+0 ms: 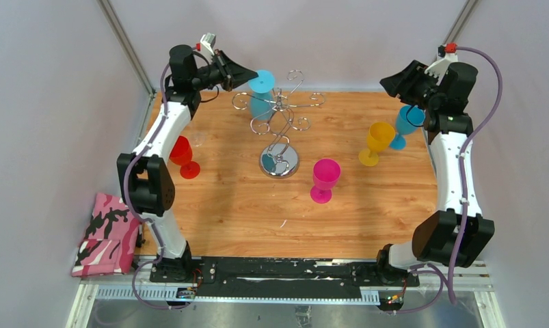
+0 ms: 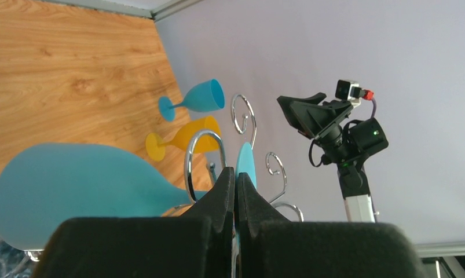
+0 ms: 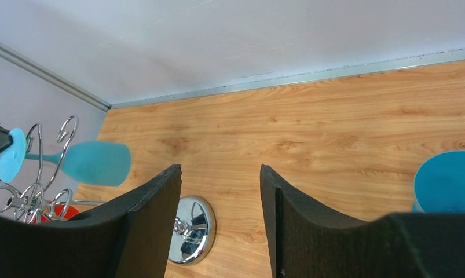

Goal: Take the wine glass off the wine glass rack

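Observation:
The chrome wine glass rack (image 1: 279,113) stands at the table's back middle on its mirrored base (image 1: 279,162). A light blue wine glass (image 1: 261,102) hangs upside down on one scroll arm, foot (image 1: 261,82) on top. My left gripper (image 1: 247,74) is shut on the edge of that foot; in the left wrist view the thin foot (image 2: 245,162) sticks out between the closed fingertips (image 2: 225,185), with the bowl (image 2: 73,191) and a rack scroll (image 2: 189,159) beside them. My right gripper (image 1: 394,85) is open and empty, raised at the back right (image 3: 220,185). The right wrist view shows the hanging glass (image 3: 94,162) and the rack base (image 3: 189,229).
Standing on the table are a red glass (image 1: 182,156) at the left, a pink glass (image 1: 325,179) near the middle, and a yellow glass (image 1: 377,142) and a darker blue glass (image 1: 407,123) at the right under the right arm. A pink camouflage cloth (image 1: 107,236) lies off the table's left edge.

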Robot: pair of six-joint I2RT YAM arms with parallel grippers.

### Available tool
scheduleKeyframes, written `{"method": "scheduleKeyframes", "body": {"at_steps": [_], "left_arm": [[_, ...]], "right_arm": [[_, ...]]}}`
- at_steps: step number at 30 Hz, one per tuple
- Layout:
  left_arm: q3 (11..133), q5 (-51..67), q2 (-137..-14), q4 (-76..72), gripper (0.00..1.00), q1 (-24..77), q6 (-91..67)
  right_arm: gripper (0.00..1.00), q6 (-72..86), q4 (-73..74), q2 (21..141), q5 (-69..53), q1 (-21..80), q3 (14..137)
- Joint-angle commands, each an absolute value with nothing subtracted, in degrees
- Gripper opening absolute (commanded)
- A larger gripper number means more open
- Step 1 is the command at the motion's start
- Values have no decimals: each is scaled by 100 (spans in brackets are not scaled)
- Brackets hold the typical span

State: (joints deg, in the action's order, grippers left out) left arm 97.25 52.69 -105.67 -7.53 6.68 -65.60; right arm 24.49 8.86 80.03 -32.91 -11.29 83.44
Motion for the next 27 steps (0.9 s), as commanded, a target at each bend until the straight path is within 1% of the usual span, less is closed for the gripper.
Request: {"method": "scheduleKeyframes", "body": {"at_steps": [1,8,15,19,24,27], "left_arm": [[9441,5293,-9974,-836,0,677,-6362],[9185,5226,-9661,-847,0,557,-6291],[9144,5035,-9823,-816,0,122,-6331],[9478,4941,-10160,-706,0,18,-6317],[10391,4747,-10639,-754,0,18,-6379],[10868,4614,-10569,-1094,0,18,-6553]], "right_arm": [[57,2519,729,8048,-3422,-1151,8286],[57,2566,687,8070,-3495,-1147,8268],[57,2567,680,8067,-3505,-1160,8265],[57,2609,646,8101,-3535,-1160,8260],[57,2714,528,8144,-3633,-1160,8212],[57,2750,486,8143,-3680,-1160,8191]]}}
